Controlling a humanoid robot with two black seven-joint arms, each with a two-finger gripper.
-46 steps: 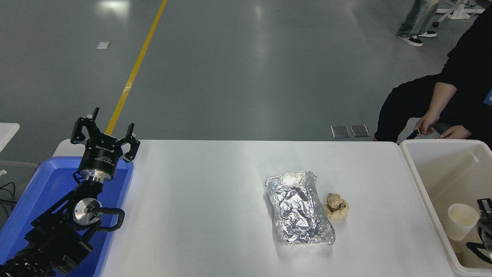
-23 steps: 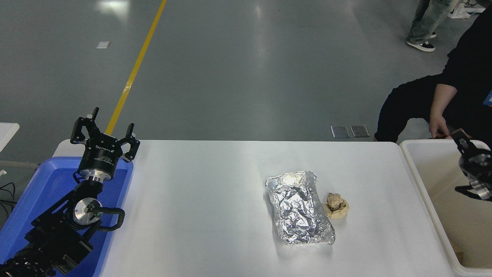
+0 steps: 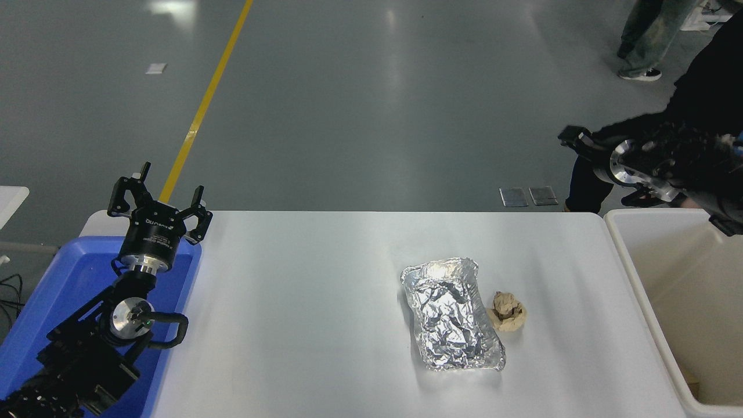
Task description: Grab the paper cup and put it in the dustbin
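The dustbin (image 3: 634,273), a large cream-white tub, stands off the table's right end, partly cut by the picture's edge. The paper cup does not show anywhere in this view. My right gripper (image 3: 573,140) hangs high above the table's far right corner, level with the dark-clothed person behind it, pointing left and blurred. My left gripper (image 3: 167,184) is parked open and empty at the far left, over the blue bin.
A crinkled foil tray (image 3: 451,313) lies right of the table's middle with a crumpled brown paper wad (image 3: 507,312) beside it. A blue plastic bin (image 3: 69,278) sits at the left end. A person in black (image 3: 705,87) sits behind the dustbin; another stands further back.
My right arm rose out of the dustbin and swung up and to the left. The cup seen standing in the dustbin a second ago is out of sight now.
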